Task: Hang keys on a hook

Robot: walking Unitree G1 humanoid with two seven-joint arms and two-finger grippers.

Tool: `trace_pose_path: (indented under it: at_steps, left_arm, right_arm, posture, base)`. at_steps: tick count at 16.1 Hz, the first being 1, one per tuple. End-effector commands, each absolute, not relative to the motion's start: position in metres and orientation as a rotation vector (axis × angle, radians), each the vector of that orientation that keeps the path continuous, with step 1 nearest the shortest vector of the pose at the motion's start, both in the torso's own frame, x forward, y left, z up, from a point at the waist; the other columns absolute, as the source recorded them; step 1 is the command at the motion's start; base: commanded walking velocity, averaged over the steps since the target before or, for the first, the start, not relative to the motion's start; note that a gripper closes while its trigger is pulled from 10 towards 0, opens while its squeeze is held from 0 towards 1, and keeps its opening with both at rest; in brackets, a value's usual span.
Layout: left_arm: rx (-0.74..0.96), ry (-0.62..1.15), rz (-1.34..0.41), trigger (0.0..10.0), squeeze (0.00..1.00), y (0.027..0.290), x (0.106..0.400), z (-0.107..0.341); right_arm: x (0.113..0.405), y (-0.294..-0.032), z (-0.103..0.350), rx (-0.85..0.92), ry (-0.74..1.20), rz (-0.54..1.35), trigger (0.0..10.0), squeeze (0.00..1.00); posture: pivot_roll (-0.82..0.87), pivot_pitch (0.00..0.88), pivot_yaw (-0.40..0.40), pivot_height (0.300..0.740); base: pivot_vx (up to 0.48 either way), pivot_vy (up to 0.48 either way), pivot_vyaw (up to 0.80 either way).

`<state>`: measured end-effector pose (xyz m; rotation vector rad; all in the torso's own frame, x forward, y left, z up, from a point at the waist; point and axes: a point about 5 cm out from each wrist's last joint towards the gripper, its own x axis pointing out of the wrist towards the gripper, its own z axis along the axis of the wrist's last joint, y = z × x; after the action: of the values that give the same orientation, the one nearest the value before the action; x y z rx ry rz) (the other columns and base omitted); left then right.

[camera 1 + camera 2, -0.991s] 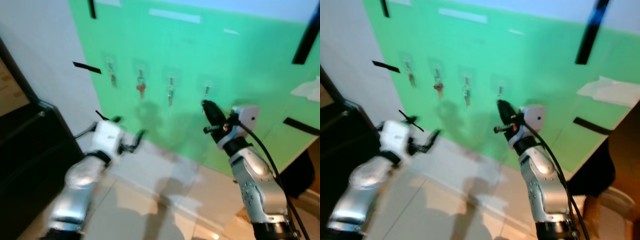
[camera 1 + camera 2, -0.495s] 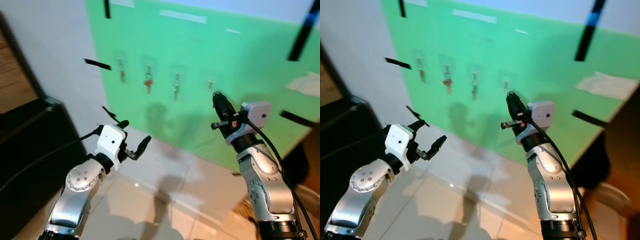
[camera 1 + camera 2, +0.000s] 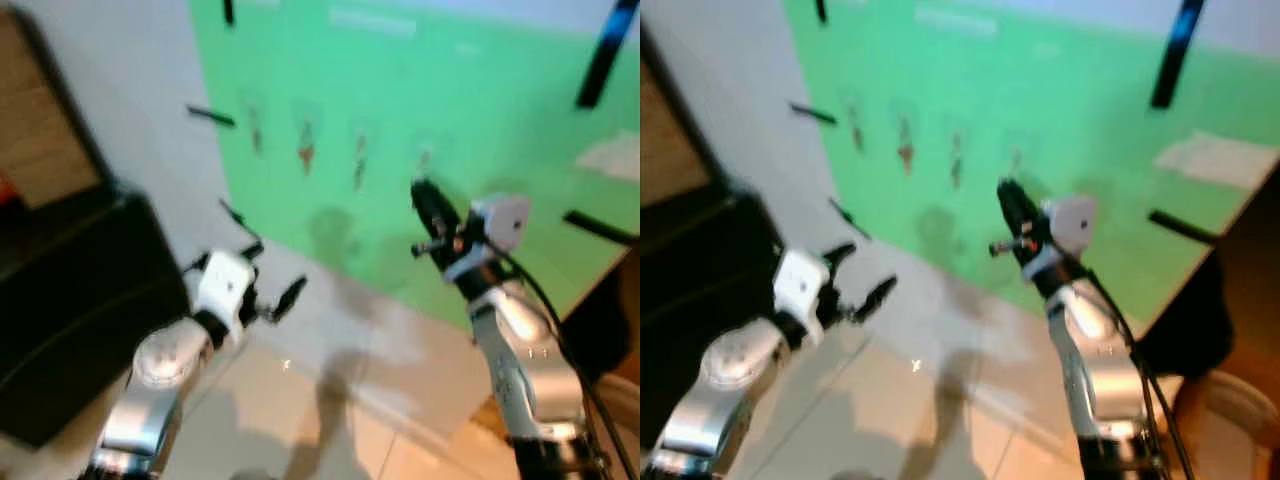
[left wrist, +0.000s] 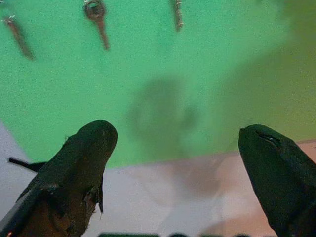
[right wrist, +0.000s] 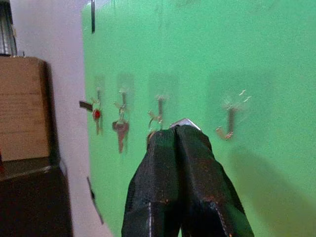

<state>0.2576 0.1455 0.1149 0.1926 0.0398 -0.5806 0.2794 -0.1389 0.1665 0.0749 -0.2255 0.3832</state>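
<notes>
A green board (image 3: pixel 480 90) on the wall carries a row of hooks. Three of them hold keys (image 5: pixel 120 129), and the fourth hook (image 5: pixel 229 121) at the right end is bare. My right gripper (image 3: pixel 420 192) is raised just below and in front of that bare hook (image 3: pixel 424 158). Its fingers are shut, and a sliver of silver key ring (image 5: pixel 183 122) shows at their tips. My left gripper (image 3: pixel 272 270) is held lower and to the left, open with nothing between its fingers (image 4: pixel 89 148).
A black cabinet (image 3: pixel 70 300) stands against the white wall at the left, with a brown box (image 5: pixel 24 108) above it. Black tape strips (image 3: pixel 605 50) and a white paper (image 3: pixel 615 155) are stuck on the board. Pale floor tiles (image 3: pixel 300 420) lie below.
The whole picture has shifted and blurred, so the camera has moved. Both arms keep much the same pose, and the right gripper stays close under the bare hook.
</notes>
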Motion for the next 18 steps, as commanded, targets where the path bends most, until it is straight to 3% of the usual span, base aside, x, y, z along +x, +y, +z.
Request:
trace_pose_path:
  at_steps: [1, 18]
  left_arm:
    - [0.208, 0.032, -0.58, 10.0, 0.12, 0.147, 0.259, 0.118]
    - [0.159, -0.037, -0.695, 10.0, 0.13, 0.135, 0.259, 0.137]
  right_arm:
    - [0.28, -0.135, 0.168, 0.072, -0.226, 0.4, 10.0, 0.0]
    - [0.307, -0.126, 0.184, -0.074, -0.244, 0.369, 10.0, 0.0]
  posture:
    - [-0.03, 0.0, 0.008, 0.74]
    - [-0.03, 0.0, 0.018, 0.74]
  base:
    - [0.0, 0.0, 0.0]
    - [0.0, 0.0, 0.0]
